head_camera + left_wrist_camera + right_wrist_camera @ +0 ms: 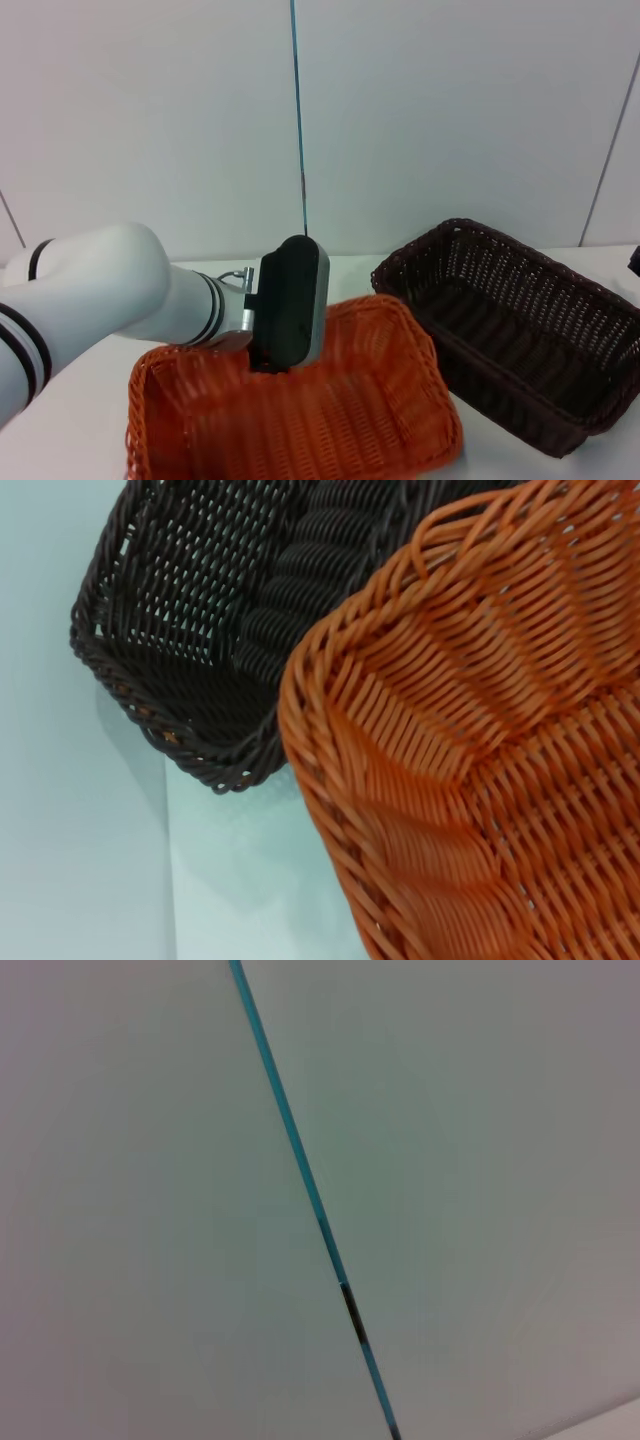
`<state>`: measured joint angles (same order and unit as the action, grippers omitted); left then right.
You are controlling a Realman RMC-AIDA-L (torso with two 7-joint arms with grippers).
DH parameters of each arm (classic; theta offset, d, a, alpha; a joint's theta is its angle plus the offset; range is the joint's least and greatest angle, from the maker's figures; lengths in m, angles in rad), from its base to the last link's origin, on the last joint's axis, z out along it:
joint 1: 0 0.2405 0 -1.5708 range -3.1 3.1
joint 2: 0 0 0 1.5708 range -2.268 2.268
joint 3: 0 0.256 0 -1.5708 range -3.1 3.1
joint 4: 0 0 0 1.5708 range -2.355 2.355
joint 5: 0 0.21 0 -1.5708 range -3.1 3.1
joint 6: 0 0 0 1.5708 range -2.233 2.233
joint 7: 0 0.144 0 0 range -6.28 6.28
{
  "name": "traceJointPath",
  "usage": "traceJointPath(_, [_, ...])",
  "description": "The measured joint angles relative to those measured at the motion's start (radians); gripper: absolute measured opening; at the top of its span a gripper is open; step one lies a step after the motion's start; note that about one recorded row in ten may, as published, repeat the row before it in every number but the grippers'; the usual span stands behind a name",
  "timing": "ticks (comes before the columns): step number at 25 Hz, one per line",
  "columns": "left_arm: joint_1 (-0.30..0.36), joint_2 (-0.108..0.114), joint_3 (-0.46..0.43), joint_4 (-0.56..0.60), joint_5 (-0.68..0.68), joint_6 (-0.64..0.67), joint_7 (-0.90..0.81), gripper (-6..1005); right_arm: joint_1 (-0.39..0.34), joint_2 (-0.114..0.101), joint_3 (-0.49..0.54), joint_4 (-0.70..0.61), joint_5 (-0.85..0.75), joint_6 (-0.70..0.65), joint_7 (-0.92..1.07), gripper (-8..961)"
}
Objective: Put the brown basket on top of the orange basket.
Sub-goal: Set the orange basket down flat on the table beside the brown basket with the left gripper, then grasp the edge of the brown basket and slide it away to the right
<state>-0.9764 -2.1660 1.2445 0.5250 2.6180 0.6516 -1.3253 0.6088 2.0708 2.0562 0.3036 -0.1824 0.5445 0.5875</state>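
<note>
- The orange basket (300, 420) was woven of smooth, plastic-looking strands with a slight sheen.
- The brown basket (520, 330) was dark openwork wicker weave, duller, with a braided rim.
- My left arm (100, 290) had a glossy white shell, with a matt black housing (290, 300) at my end effector.
- The surface (250, 880) looked smooth and pale.

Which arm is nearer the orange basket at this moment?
Left. The left gripper is down at the orange basket, at its far rim. The right arm is barely visible at the head view's right edge, beyond the brown basket.
</note>
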Motion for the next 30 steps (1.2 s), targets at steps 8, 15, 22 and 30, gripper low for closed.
traceJointPath(8, [0.016,0.001,0.001,0.021,0.006,-0.027,-0.009,613,0.000,0.000,-0.005,0.000,0.000,0.000,-0.001,929])
traceJointPath(15, [0.030,0.003,0.001,0.042,0.011,-0.025,-0.018,612,0.000,0.000,-0.006,0.000,0.000,0.000,-0.002,928])
traceJointPath(22, [0.069,0.001,0.003,0.154,0.014,0.085,-0.047,610,0.000,0.000,-0.003,0.000,0.000,0.000,-0.003,928])
traceJointPath(30, [0.128,0.002,-0.008,0.338,-0.018,0.247,-0.090,609,0.006,0.000,-0.003,0.000,0.000,0.000,-0.003,927])
